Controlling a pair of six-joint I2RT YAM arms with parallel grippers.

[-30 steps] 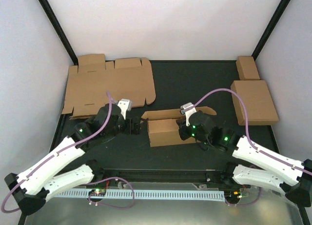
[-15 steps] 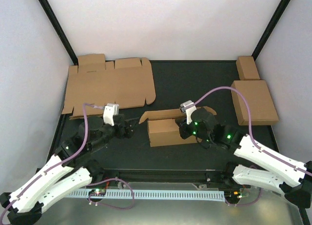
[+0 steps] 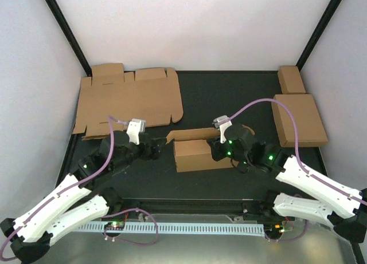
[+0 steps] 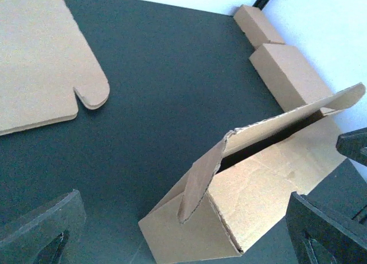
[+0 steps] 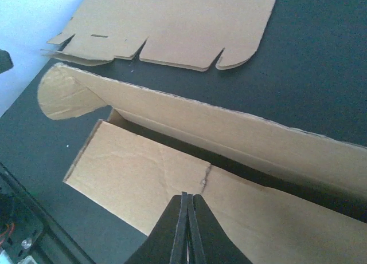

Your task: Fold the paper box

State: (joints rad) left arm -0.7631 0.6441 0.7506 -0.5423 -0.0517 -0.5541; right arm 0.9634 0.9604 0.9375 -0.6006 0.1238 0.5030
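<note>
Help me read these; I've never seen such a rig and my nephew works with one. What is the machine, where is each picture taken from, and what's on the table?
These are two robot arms bolted at the table's near edge, each ending in a two-finger gripper. The wide picture comes from a fixed camera above and behind them; the other two from a camera on each wrist. On the dark table lie a half-folded paper box in the middle, a flat cardboard sheet far left, and two closed boxes far right, a larger box and a smaller box. The left gripper is open and holds nothing, near the box's left end. The right gripper has its fingers shut together over the box's middle; whether card is pinched between them, I cannot tell.
</note>
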